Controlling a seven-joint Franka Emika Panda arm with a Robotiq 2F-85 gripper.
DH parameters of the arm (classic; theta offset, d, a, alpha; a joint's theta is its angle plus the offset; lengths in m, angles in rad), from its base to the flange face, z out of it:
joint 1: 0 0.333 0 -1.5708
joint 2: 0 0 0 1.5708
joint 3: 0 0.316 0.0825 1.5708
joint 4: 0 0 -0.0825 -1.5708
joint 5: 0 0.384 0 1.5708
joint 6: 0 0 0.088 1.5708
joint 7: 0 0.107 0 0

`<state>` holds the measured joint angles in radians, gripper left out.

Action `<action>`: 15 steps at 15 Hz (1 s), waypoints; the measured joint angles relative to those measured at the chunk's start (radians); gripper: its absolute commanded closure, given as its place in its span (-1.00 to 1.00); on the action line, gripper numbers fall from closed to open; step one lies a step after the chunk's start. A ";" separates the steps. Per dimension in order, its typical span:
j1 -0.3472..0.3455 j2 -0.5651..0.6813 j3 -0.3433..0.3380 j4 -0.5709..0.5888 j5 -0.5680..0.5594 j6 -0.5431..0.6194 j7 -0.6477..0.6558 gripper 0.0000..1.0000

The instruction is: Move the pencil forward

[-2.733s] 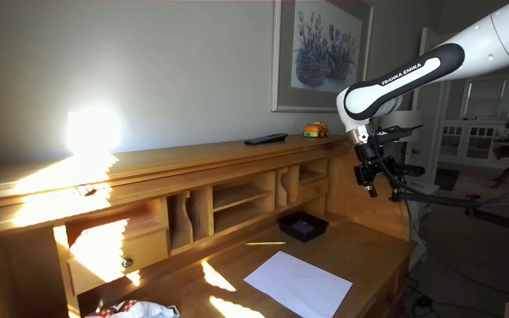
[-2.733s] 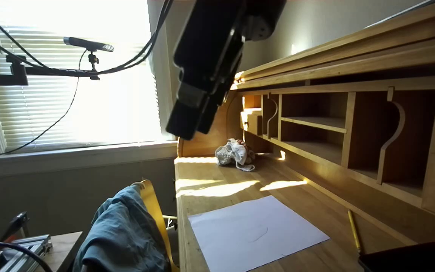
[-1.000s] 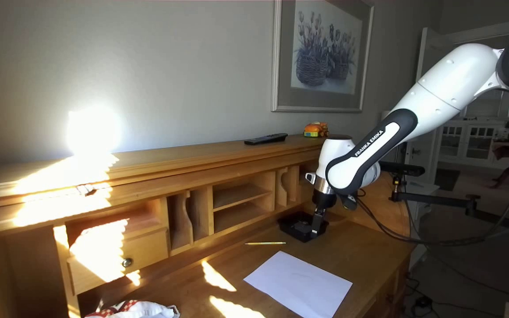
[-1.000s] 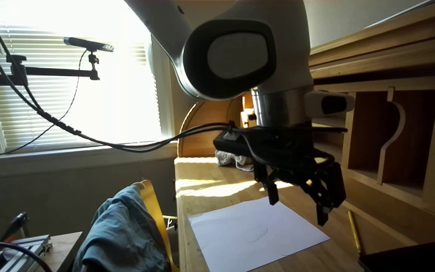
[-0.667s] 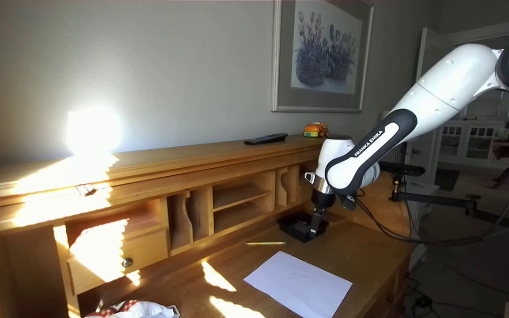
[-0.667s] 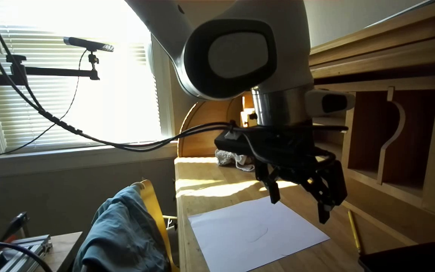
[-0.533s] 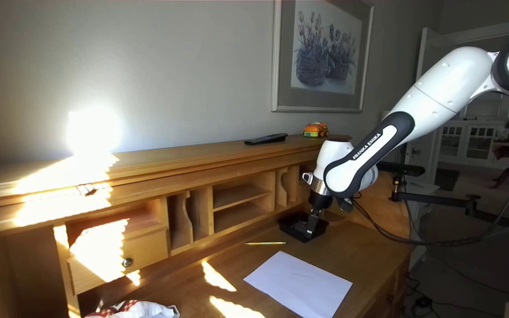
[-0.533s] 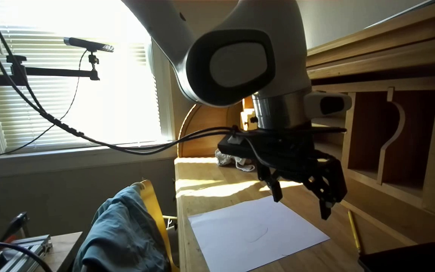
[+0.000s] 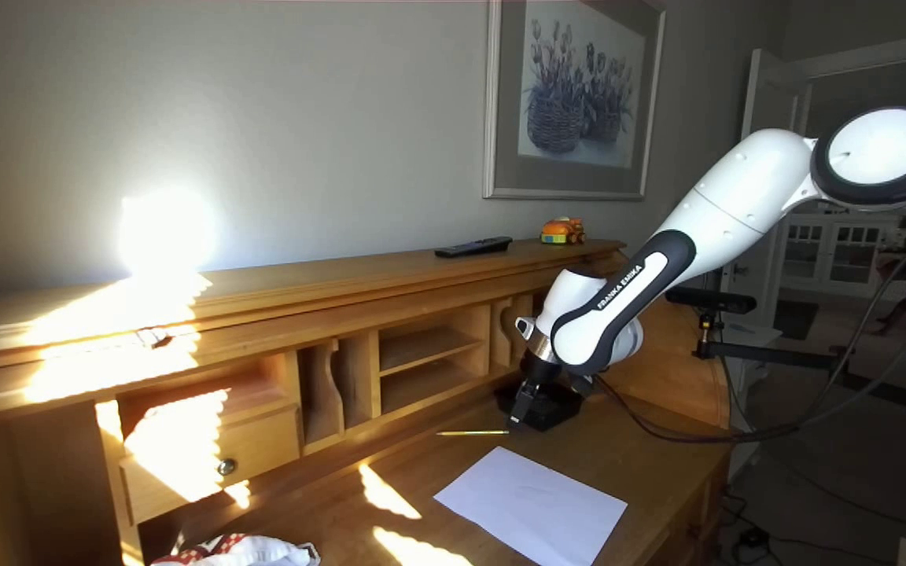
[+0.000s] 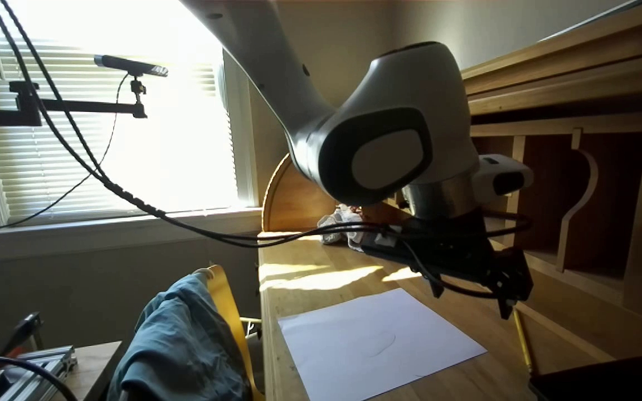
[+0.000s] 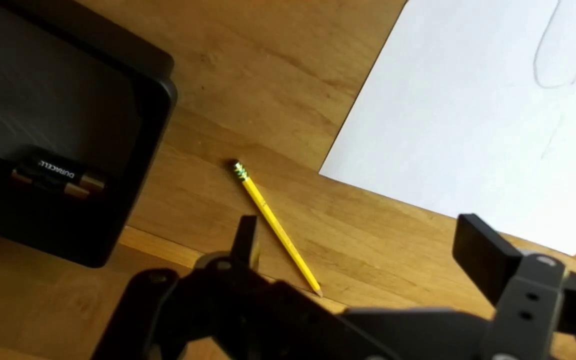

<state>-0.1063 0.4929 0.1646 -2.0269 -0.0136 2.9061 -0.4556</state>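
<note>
The yellow pencil (image 9: 473,433) lies flat on the desk beside the black tray, close to the cubby base; it also shows in an exterior view (image 10: 523,342). In the wrist view the pencil (image 11: 280,230) lies slanted, its eraser end toward the tray and its tip toward the cubbies. My gripper (image 11: 360,235) is open and empty, above the desk. Seen from the wrist, the pencil's lower half shows in the gap, nearer the left finger (image 11: 244,240). In one exterior view the gripper (image 9: 514,424) (image 10: 471,303) shows by the pencil's tray-side end, in the other by its far end.
The black tray (image 11: 160,100) holds batteries and stands near the pencil's eraser end. White paper (image 9: 535,503) with a faint pencil line lies on the desk. Wooden cubbies (image 9: 429,346) rise behind. A cloth bag (image 10: 349,220) lies at the desk's far end.
The arm came down from high beside the desk to over the tray. It then moved lower and toward the pencil, and the wrist tilted. The pencil, paper and tray have not moved.
</note>
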 measured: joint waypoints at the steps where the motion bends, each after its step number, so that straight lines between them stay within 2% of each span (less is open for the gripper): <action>1: -0.024 0.022 0.022 0.021 0.002 0.008 -0.008 -1.00; 4: -0.118 0.085 0.114 0.085 0.012 0.013 -0.047 -1.00; 7: -0.175 0.137 0.163 0.140 0.012 0.013 -0.074 -1.00; 15: -0.185 0.201 0.167 0.184 0.010 0.013 -0.079 -1.00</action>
<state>-0.2909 0.6937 0.3321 -1.8433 -0.0034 2.9187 -0.5345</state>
